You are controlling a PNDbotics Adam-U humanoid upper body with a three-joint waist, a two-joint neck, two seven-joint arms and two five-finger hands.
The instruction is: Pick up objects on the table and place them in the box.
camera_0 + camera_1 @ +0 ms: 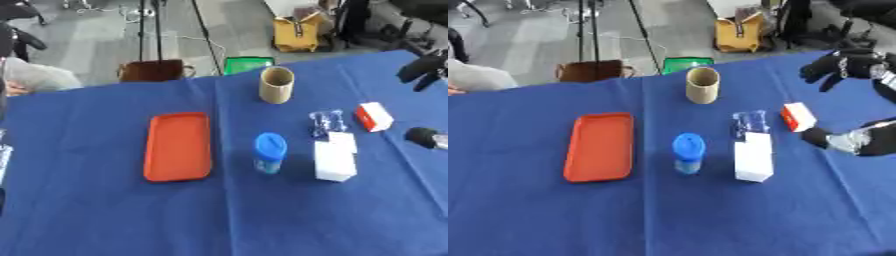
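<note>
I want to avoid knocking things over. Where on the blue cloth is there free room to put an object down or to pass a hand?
Bare cloth lies along the whole near edge, below the orange tray and the white box, and left of the tray. It is crowded on the right: the blue-lidded bottle, white box, clear packet and red-and-white box sit close together below the cardboard tube.

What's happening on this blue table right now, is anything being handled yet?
Nothing is held yet. The right hand hangs over the table's far right corner with curled fingers, gripping nothing; another dark arm part shows at the right edge. The orange tray, blue-lidded container, white box, clear packet, red-and-white box and cardboard tube all sit untouched on the blue cloth.
</note>
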